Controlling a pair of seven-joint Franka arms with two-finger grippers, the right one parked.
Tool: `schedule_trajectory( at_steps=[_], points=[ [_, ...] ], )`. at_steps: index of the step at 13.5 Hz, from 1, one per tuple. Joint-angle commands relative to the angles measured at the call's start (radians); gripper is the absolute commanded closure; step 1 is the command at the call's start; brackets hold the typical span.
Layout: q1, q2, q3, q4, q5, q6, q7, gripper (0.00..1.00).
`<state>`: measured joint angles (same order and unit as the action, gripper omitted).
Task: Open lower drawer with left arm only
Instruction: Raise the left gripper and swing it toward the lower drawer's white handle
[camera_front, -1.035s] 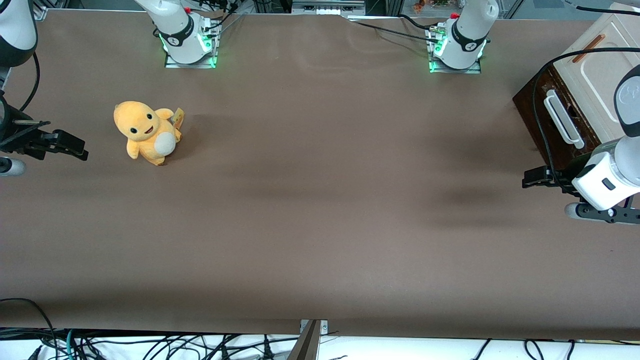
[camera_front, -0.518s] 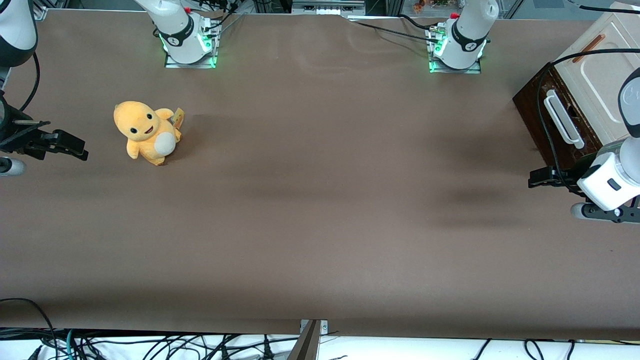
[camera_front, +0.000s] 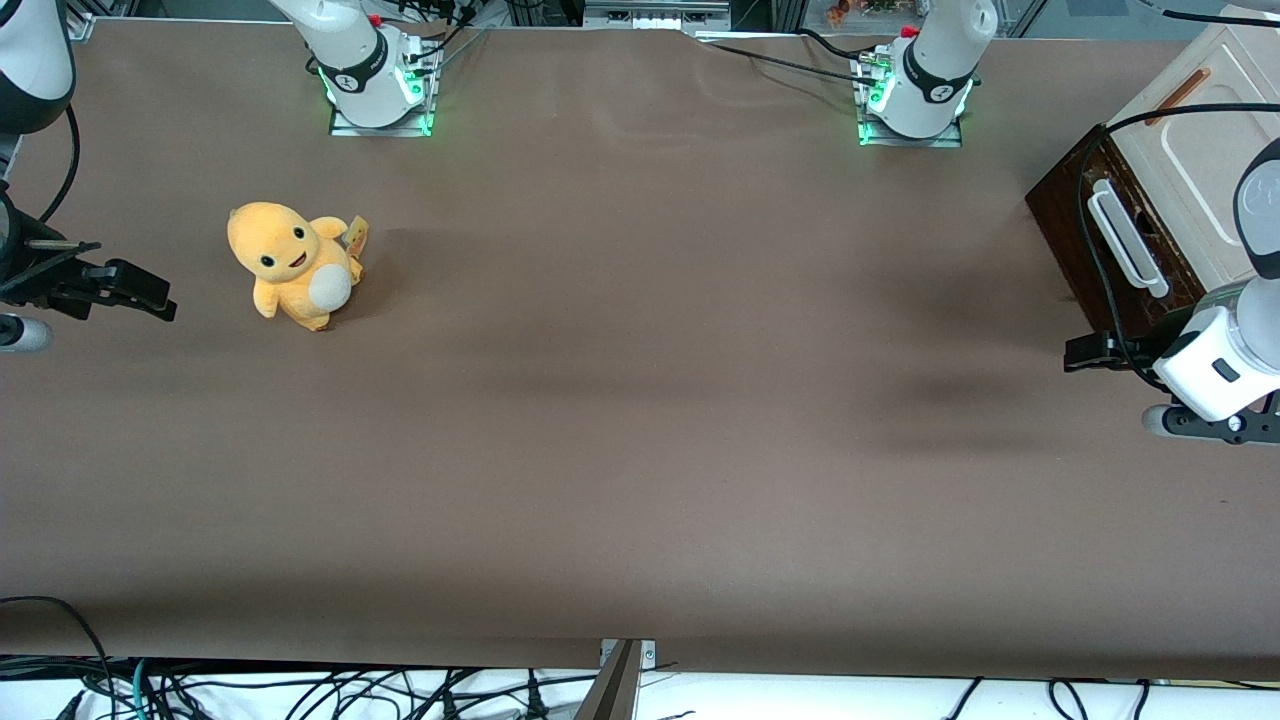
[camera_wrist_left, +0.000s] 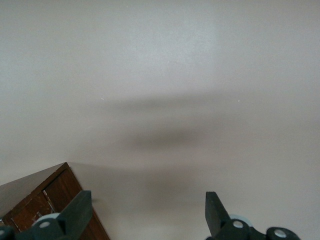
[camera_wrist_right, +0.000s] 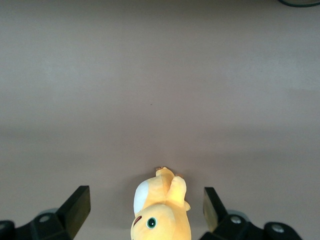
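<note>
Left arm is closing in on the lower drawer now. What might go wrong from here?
1. The gripper, open and apart from the white bar handle, sits nearer the front camera than the lower drawer; a poorly aligned approach may hit the dark wooden front instead of straddling the handle.
2. The black cable drapes across the drawer front and handle, so it might snag or get pinched.
3. The cream panel above has its own thin handle; grabbing that would be wrong.

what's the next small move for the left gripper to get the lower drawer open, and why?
Probably bring the open gripper up to the white bar handle. It hangs clear of the lower drawer, nearer the front camera than the handle and holding nothing, and the drawer front looks flush with the cabinet, so nothing has been pulled yet.
</note>
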<state>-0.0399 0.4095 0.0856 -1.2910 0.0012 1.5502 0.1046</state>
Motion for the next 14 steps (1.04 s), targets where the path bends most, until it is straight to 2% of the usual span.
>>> schedule_trajectory(
  at_steps=[1, 4, 10, 14],
  points=[
    [0.0, -0.021, 0.002, -0.019, 0.023, -0.019, -0.011, 0.0],
    [-0.006, -0.024, -0.001, -0.019, 0.034, -0.071, -0.064, 0.0],
    [-0.081, -0.026, -0.033, -0.05, 0.235, -0.166, -0.273, 0.0],
    [-0.078, -0.026, -0.114, -0.111, 0.361, -0.183, -0.423, 0.0]
  ],
)
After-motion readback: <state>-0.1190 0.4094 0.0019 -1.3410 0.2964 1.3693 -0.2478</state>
